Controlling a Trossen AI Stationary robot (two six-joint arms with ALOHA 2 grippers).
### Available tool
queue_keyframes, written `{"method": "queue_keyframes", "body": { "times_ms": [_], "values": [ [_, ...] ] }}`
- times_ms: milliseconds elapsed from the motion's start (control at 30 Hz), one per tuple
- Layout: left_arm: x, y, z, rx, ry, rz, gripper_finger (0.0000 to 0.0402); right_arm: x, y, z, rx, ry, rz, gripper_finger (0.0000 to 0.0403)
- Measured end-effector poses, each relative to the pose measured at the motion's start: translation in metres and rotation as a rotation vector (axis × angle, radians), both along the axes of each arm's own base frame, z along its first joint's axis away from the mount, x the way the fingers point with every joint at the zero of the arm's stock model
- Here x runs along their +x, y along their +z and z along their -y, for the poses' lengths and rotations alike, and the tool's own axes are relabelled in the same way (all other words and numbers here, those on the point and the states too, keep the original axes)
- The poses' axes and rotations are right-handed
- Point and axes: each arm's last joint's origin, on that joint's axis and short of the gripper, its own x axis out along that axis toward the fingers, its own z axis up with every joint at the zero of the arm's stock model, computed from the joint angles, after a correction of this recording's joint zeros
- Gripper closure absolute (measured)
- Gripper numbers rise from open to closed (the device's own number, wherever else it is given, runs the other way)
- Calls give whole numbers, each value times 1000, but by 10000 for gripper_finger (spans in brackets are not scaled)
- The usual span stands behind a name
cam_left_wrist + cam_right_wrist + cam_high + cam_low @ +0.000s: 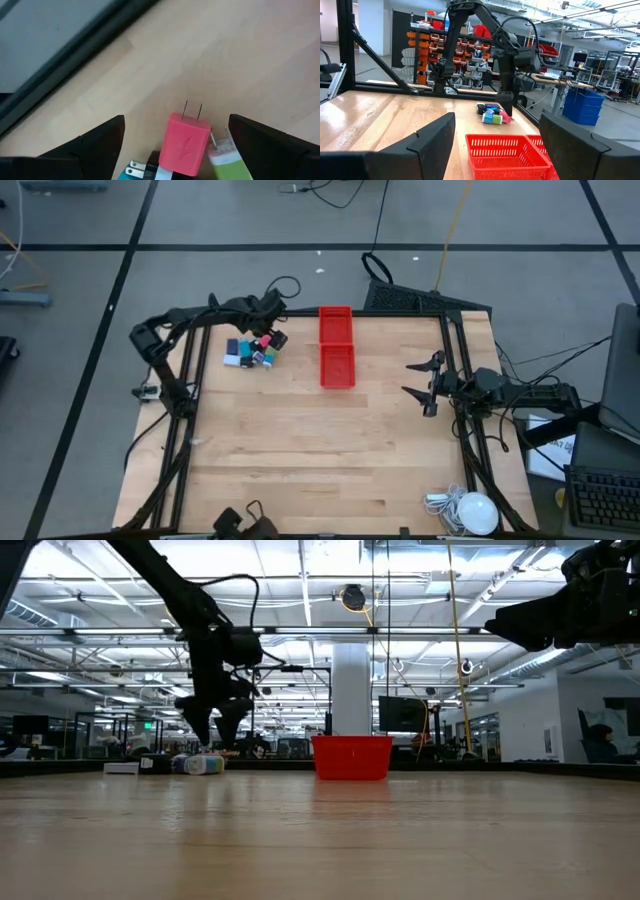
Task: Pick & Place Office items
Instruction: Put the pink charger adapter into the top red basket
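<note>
Wood-topped table [300,450], contents listed left to right. Left end effector [272,332]: poised directly over the office items, fingers [100,137] spread wide, gripping nothing. Office items [252,350]: small cluster on the table's left part, just beside the red tray; includes a pink-red plug adapter [186,142] with two prongs, lying between the spread fingers, and a green piece [229,161] touching it. Red tray [336,348]: two compartments, at the table's middle near the far edge. Right end effector [422,386]: raised above the table's right side, well apart from the items, fingers parted, empty. White round lamp-like thing [472,511]: near right corner.
</note>
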Motion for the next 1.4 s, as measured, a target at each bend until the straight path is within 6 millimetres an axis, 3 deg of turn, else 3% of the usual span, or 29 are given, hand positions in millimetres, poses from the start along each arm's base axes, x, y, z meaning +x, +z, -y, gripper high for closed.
{"method": "queue_keyframes", "body": {
  "times_ms": [233,467,867,1100,1233,1400],
  "values": [
    [-3,-16,0,-75,-11,-88,41,0,0,0,0,0,0,124],
    [-10,-16,-5,-88,80,-83,41,0,0,0,0,1,0,124],
    [-4,-16,-7,-95,-68,-26,41,0,0,0,0,1,0,124],
    [-6,-16,-8,-99,-64,-32,43,0,0,0,0,1,0,124],
    [-6,-16,-9,-98,-62,-32,69,0,0,0,0,1,0,124],
    [-6,-16,-9,-96,-61,-28,135,0,0,0,0,1,0,124]
  ]
}}
